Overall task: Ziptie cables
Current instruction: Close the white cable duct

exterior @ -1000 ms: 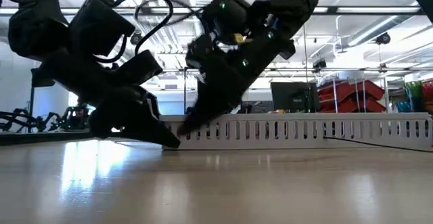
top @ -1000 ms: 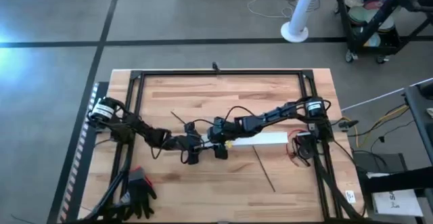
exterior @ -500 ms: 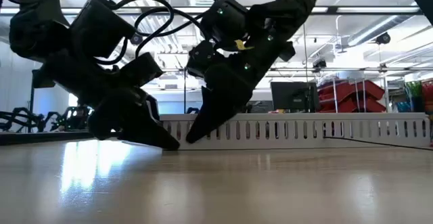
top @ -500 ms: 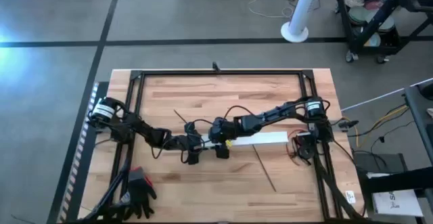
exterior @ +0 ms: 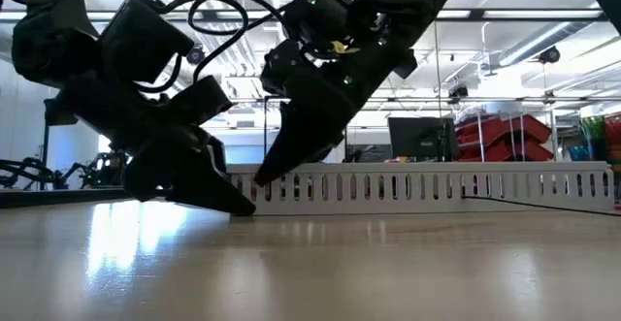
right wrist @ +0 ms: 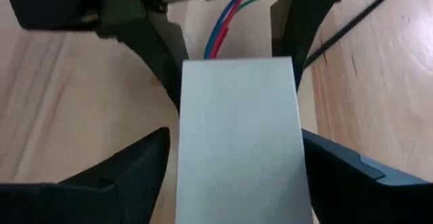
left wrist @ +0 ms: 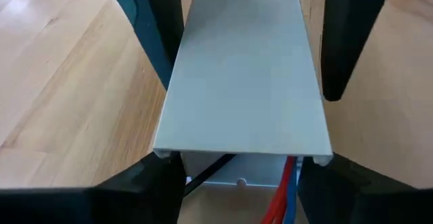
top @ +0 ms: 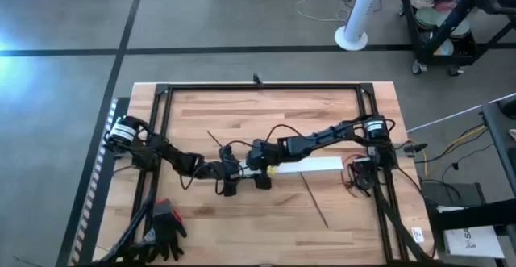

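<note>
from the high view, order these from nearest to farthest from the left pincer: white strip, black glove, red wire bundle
1. white strip: right at the left pincer, mid-table.
2. black glove: near table edge, the robot's left.
3. red wire bundle: far across, by the right arm's base.

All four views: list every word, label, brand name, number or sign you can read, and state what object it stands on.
No text can be read in any view.
White label at the table's near right corner, high view: marks too small to read.
White sheet on the stand right of the table: dark marks too blurred to read.
White slotted cable duct, which both grippers straddle: no print visible.
</note>
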### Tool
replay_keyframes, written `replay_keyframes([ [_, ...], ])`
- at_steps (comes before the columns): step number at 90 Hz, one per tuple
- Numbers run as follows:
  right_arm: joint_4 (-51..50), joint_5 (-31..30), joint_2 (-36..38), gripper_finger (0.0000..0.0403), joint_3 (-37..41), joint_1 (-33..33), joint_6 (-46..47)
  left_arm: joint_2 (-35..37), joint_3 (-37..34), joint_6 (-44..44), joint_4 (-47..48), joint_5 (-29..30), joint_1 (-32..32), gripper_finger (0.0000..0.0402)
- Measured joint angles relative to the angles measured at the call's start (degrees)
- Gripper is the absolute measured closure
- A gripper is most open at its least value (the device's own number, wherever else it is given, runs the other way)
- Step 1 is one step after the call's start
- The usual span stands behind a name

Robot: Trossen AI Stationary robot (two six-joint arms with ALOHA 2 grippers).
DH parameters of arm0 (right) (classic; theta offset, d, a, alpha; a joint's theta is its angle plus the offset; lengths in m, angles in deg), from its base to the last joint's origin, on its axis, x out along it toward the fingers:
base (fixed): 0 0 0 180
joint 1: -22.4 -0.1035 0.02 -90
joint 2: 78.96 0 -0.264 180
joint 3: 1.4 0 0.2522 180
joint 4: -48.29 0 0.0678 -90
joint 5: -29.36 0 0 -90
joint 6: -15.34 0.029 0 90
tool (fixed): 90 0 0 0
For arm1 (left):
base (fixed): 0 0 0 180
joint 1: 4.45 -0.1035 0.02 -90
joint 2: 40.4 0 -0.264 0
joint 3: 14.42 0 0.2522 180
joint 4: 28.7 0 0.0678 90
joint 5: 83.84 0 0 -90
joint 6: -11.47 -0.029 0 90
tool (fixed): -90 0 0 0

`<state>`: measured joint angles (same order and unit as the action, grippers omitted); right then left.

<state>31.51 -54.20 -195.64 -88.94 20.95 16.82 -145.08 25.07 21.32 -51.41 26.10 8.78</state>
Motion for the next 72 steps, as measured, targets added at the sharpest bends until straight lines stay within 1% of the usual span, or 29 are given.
replay_keyframes([
  [25,-2.2,-0.6,0.1,0.0187,-0.2,0.0,0.6,0.1,-0.1,0.7,0.4,0.0,0.1,0.0187],
  [42,-3.4,-0.7,0.1,0.0187,-0.3,0.1,1.2,0.1,-0.2,0.8,0.3,-0.2,0.1,0.0185],
  [57,-4.7,-0.6,0.2,0.0163,-0.3,0.3,3.1,0.1,-0.2,1.0,0.3,-0.2,0.1,0.0191],
  [63,-5.2,-0.4,0.2,0.0165,-0.2,0.3,3.3,0.1,-0.2,1.0,0.3,-0.2,0.1,0.0190],
  [72,-5.5,-0.5,0.2,0.0179,-0.2,0.3,3.0,0.1,-0.2,1.2,0.3,-0.1,0.1,0.0187],
])
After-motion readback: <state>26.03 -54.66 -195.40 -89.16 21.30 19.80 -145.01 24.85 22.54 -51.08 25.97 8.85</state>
